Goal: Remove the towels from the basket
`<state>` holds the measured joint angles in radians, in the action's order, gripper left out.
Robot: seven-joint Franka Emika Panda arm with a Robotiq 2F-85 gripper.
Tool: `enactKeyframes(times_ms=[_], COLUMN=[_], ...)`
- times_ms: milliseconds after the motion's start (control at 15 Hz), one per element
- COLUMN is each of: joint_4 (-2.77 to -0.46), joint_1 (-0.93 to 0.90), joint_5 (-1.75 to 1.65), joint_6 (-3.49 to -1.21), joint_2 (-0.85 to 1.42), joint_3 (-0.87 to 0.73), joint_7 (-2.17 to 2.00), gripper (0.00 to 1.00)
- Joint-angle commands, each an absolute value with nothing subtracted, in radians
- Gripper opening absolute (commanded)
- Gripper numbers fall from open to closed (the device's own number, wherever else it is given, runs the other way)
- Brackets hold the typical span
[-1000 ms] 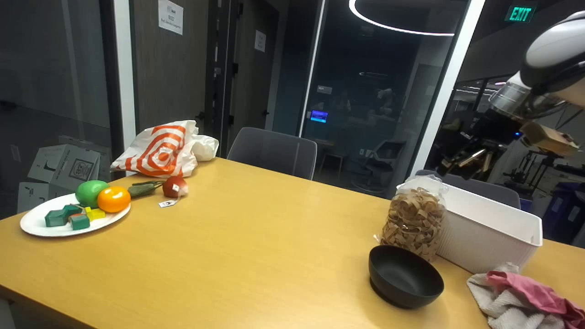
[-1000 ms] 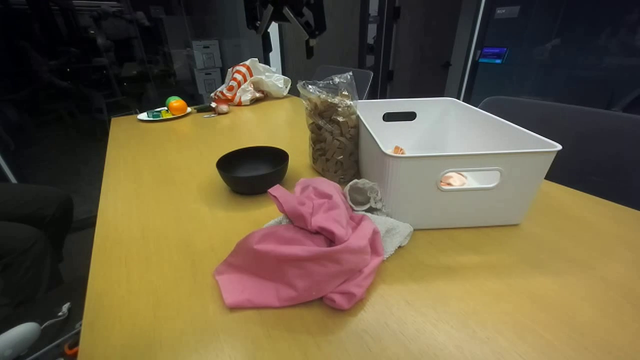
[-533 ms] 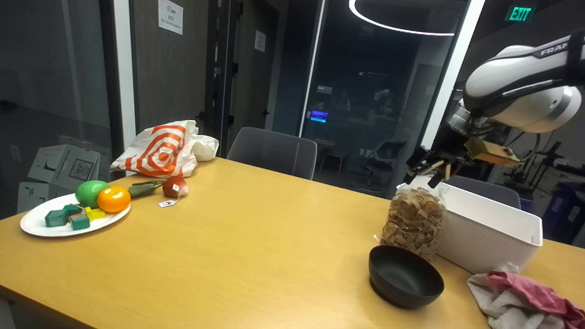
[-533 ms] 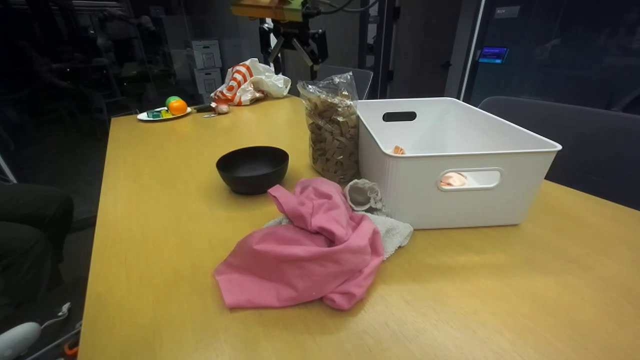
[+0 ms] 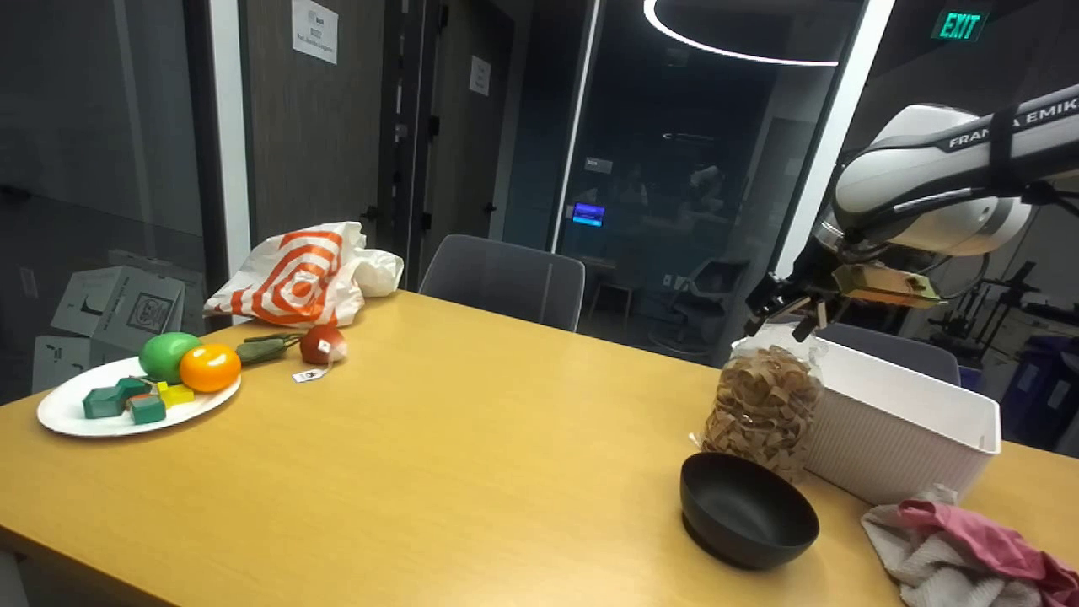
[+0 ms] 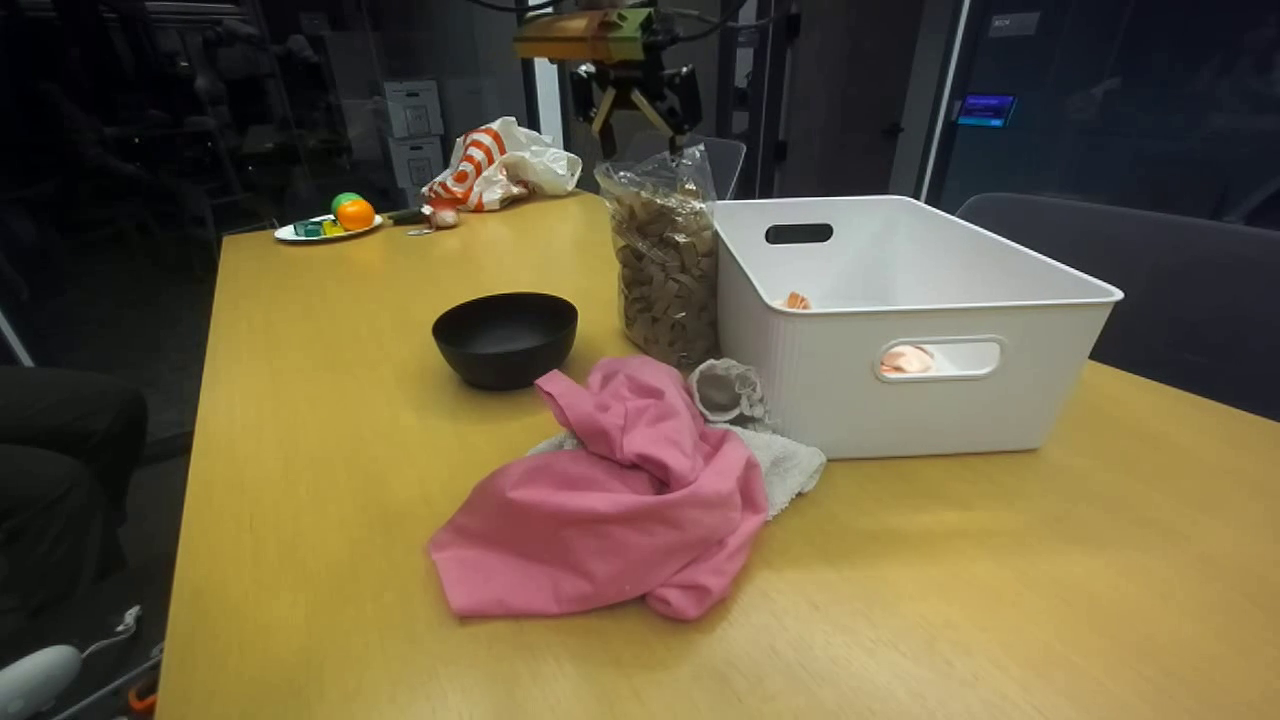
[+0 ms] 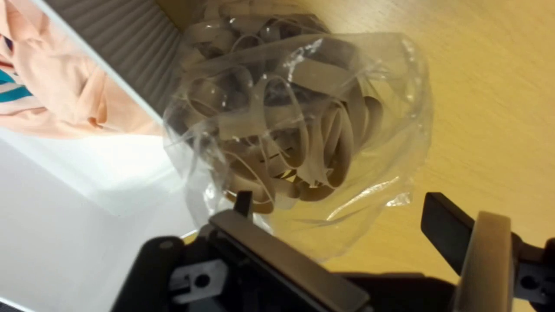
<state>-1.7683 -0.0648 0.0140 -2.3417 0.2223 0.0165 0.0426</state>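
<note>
Jaws spread wide, the gripper [image 6: 643, 142] hangs over a clear bag [image 6: 662, 255] of brown strips [image 5: 763, 400]; whether it touches the plastic is hard to tell. That bag stands on the bench [image 5: 464, 464] right beside the basket [image 6: 960, 420], a white tub. In the wrist view, a bunched peach cloth [image 7: 69, 86] with teal stripes lies inside the basket, along the wall nearest the bag. Outside, just beside the basket's corner, a pink towel [image 6: 600, 540] lies heaped on an off-white towel [image 6: 785, 465], both on the bench. A black bowl [image 6: 505, 345] sits near them. Toward the bench's far end, a white plate [image 5: 66, 413] holds a green round object [image 5: 169, 357] and an orange round object [image 5: 210, 367]; near it slumps a red-ringed white bag [image 5: 295, 278].
</note>
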Motion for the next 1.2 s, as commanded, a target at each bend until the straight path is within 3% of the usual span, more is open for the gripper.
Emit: enactKeyframes(times_ms=[0, 1000, 1067, 1133], joint_4=[-1.732, -1.768, -1.768, -1.769], joint_1=[-0.055, -0.061, -0.062, -0.062], joint_5=[-0.031, -0.099, -0.099, -0.099], joint_6=[-2.33, -2.364, -2.364, -2.365], joint_2=[0.252, 0.307, 0.31, 0.311], joint_3=[0.006, 0.003, 0.003, 0.004], joint_7=[-0.012, -0.035, -0.033, -0.029], gripper=[1.0, 1.0, 0.97, 0.75])
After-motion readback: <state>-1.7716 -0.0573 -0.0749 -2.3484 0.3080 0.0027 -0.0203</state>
